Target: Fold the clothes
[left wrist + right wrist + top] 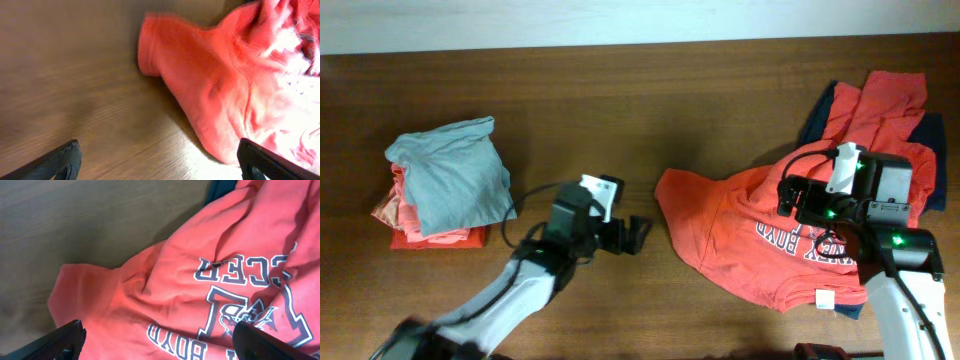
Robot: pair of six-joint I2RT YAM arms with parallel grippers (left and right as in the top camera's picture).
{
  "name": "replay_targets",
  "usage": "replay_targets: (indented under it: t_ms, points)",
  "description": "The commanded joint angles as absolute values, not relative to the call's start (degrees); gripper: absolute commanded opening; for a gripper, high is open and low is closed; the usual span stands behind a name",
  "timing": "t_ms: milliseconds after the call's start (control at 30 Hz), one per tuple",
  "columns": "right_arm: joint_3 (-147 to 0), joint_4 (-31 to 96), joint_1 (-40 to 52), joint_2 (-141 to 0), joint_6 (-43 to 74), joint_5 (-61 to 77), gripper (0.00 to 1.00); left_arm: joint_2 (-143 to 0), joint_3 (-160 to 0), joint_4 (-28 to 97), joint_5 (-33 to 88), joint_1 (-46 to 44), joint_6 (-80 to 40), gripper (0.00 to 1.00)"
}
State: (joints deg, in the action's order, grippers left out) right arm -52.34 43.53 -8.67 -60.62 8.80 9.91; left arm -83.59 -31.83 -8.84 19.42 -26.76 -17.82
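- Currently my left gripper (634, 236) sits low over the bare table (620, 100), just left of the lettered shirt (760, 235).
- Left fingers (60, 161) are spread wide, one at each bottom corner of the left wrist view. Only wood and the shirt edge show between them, and they hold nothing.
- Left wrist view is blurred. The sleeve (155, 45) of the lettered shirt lies flat on the wood ahead of me.
- My right gripper (792, 196) hovers over the upper right part of the lettered shirt.
- Right fingers (60, 342) are also wide apart, at the bottom corners of the right wrist view. Coral cloth lies under them, with nothing pinched. The tips do not touch the cloth.
- Lettered shirt is coral-red, spread out but rumpled, right of table centre, with the print facing up.
- A white tag (825, 298) shows at its lower edge.
- In the right wrist view the print has dark letters with white outlines and reads upside down.
- At far right the rest of the lettered shirt (885, 105) lies crumpled on a navy shirt (820, 115).
- At far left is a folded stack with the grey shirt (450, 175) on top and coral cloth (440, 237) under it, well apart from both grippers.
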Motion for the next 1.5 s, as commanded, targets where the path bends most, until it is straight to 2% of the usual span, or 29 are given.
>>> replay_targets:
  t_ms: [0,400,433,500,567,600,633,800,967,1100,1233,1467]
  points:
    - [-52.7,43.8,-9.4,-60.0,8.4,9.4,0.98,-91.2,-35.2,-10.7,20.2,-30.7,-24.9,0.99]
    - [-52.7,44.8,-9.4,-60.0,8.4,9.4,0.98,-107.8,-47.0,-10.7,20.2,-38.1,-24.8,0.99]
    - [-52.7,44.8,-9.4,-60.0,8.4,9.4,0.99,-108.7,-47.7,-10.7,20.2,-38.5,-24.8,0.98]
    - [-52.7,44.8,-9.4,-60.0,8.4,9.4,0.98,-109.9,-48.5,-10.7,20.2,-39.1,-24.8,0.89]
    - [-52.7,44.8,-9.4,-60.0,8.4,9.4,0.98,-110.1,-48.6,-11.4,20.2,-39.4,-24.8,0.68]
    - [-52.7,44.8,-9.4,-60.0,8.4,9.4,0.99,-110.1,-48.7,-12.4,20.2,-39.4,-24.8,0.30]
    - [-52.7,44.8,-9.4,-60.0,8.4,9.4,0.99,-110.1,-48.7,-13.0,20.2,-39.4,-24.5,0.02]
    - [-52.7,45.5,-9.4,-60.0,8.4,9.1,0.99,-107.0,-49.5,-13.2,21.6,-38.4,-22.9,0.00]
    - [-52.7,45.7,-9.4,-60.4,8.7,5.0,0.99,-92.5,-53.4,-13.1,22.8,-36.1,-19.7,0.00]
    - [-52.7,45.7,-9.4,-61.5,9.6,4.9,0.99,-81.7,-60.8,-12.6,13.7,-34.0,-11.6,0.00]
    - [-52.7,46.4,-9.4,-62.5,9.5,4.9,0.99,-77.4,-66.6,-5.2,-1.4,-30.1,-7.0,0.00]
    - [-52.7,47.2,-9.4,-63.6,9.5,4.9,0.99,-81.5,-67.4,12.3,-3.3,-19.4,-5.9,0.00]
